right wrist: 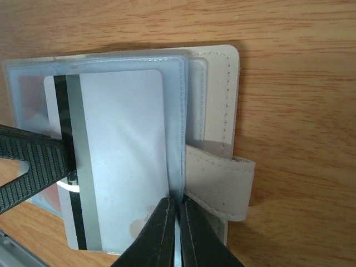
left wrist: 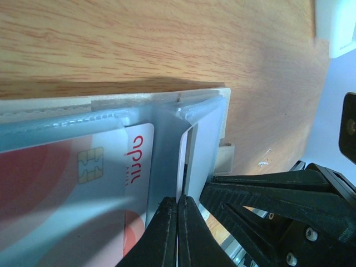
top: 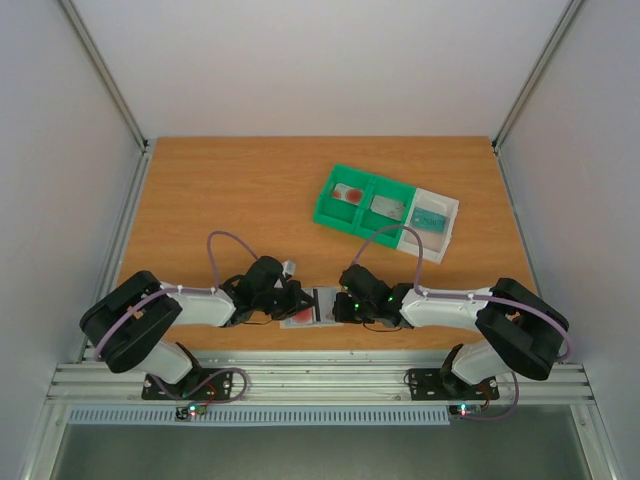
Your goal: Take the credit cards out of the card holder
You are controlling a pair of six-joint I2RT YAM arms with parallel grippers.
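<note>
Left hand (left wrist: 178, 204) is seen fully shut on a thin pale edge; by the right wrist view that edge is placed at the striped side of the pale plastic credit card with a dark stripe (right wrist: 122, 156). The right hand (right wrist: 177, 210) is closed on the clear sleeve rim of the flat beige card holder (right wrist: 219, 83), which is laid open on the wooden table (top: 240, 190) near its front edge. In the left wrist view is the sleeved red-and-white chip credit card (left wrist: 61, 183) shown. From above, a green two-compartment plastic tray (top: 328, 214) and an adjoining white tray (top: 452, 222) are seen farther back, a flat card-like piece lying in each compartment.
</note>
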